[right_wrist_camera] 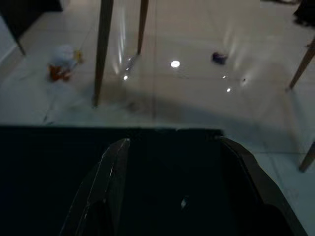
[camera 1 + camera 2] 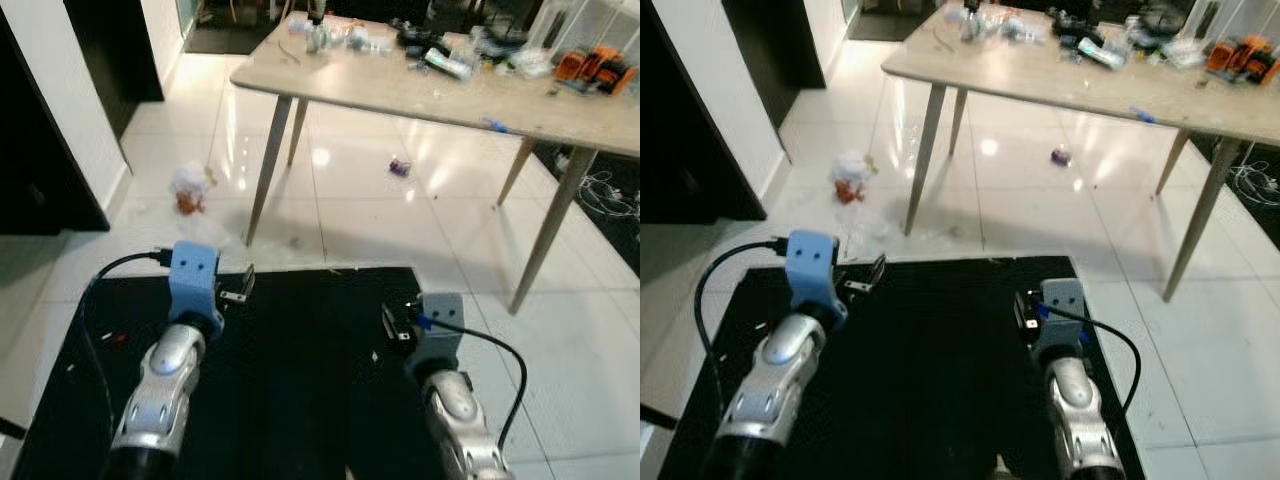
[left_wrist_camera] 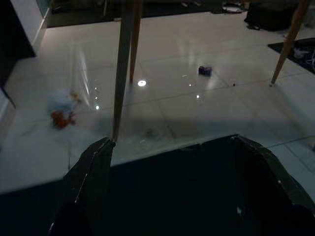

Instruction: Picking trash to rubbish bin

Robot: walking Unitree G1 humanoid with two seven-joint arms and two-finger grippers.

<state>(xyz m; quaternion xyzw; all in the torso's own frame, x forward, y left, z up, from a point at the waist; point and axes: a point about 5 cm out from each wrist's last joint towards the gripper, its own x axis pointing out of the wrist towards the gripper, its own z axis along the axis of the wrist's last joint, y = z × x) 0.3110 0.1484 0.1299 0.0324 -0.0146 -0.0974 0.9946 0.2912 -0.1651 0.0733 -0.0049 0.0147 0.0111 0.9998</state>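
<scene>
Our left claw (image 3: 167, 182) and right claw (image 1: 172, 182) hover over the black mat (image 2: 300, 380), both spread wide and holding nothing. The crumpled white and orange trash (image 2: 190, 188) lies on the tiled floor (image 2: 360, 215), far left, beside the tabletop's leg (image 2: 268, 170). A small purple scrap (image 2: 399, 167) sits under the tabletop (image 2: 400, 85). We judge both light and soft; pinch the wad across its bunched middle.

Glossy white tile floor (image 2: 380, 215); black mat (image 2: 300, 370); cluttered wooden table (image 2: 400, 90); dark doorway (image 2: 115, 45).
</scene>
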